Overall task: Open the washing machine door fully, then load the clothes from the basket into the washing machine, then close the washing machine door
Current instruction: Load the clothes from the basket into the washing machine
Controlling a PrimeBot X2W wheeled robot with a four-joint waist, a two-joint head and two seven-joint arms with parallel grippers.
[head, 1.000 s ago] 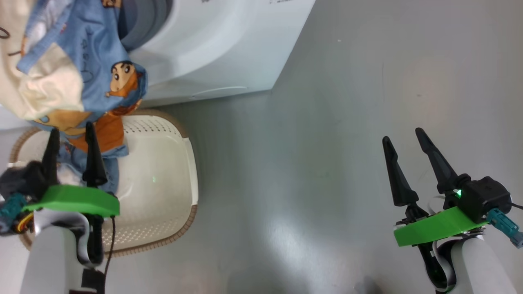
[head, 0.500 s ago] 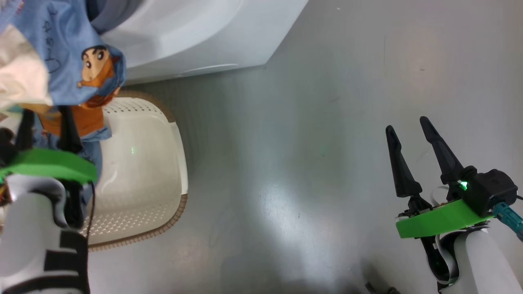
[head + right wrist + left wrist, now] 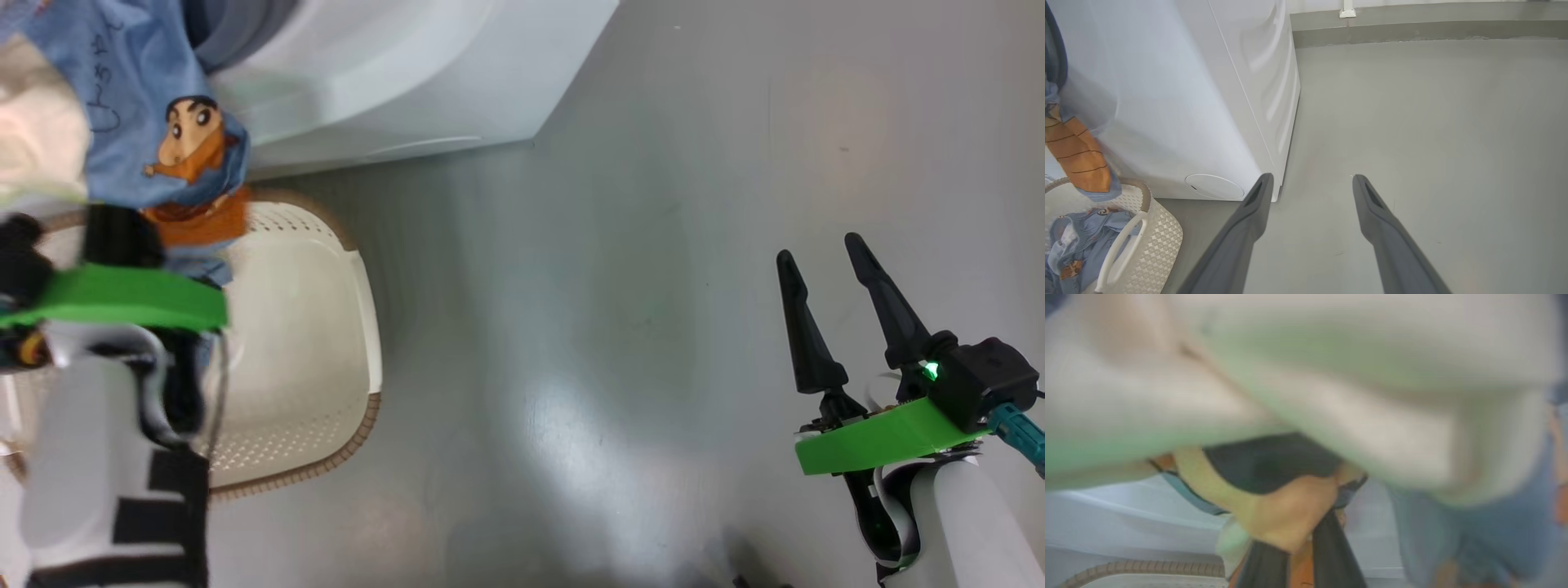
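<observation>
Pinched shut, the left tool (image 3: 1300,559) has orange and blue cloth caught between its two dark fingers (image 3: 1335,559), close in front of the washing machine's lower front. In the head view it is slightly blurred. The right tool (image 3: 819,249) hangs with its fingers spread wide and nothing between them, well apart from the washing machine, out past its front corner.

The floor (image 3: 653,204), smooth and grey, spreads out from the washing machine's base. The washing machine (image 3: 392,73) is a white box. Its grey-blue gasket (image 3: 237,24) shows at the opening, and a small round flap (image 3: 1214,186) sits low on its front near the corner. The basket (image 3: 326,343), cream with a brown rim, stands on the floor just before the washing machine's front. The clothes (image 3: 139,90), light blue with an orange cartoon print and pale lining, hang out of the washing machine's opening, and more of them lie in the basket.
</observation>
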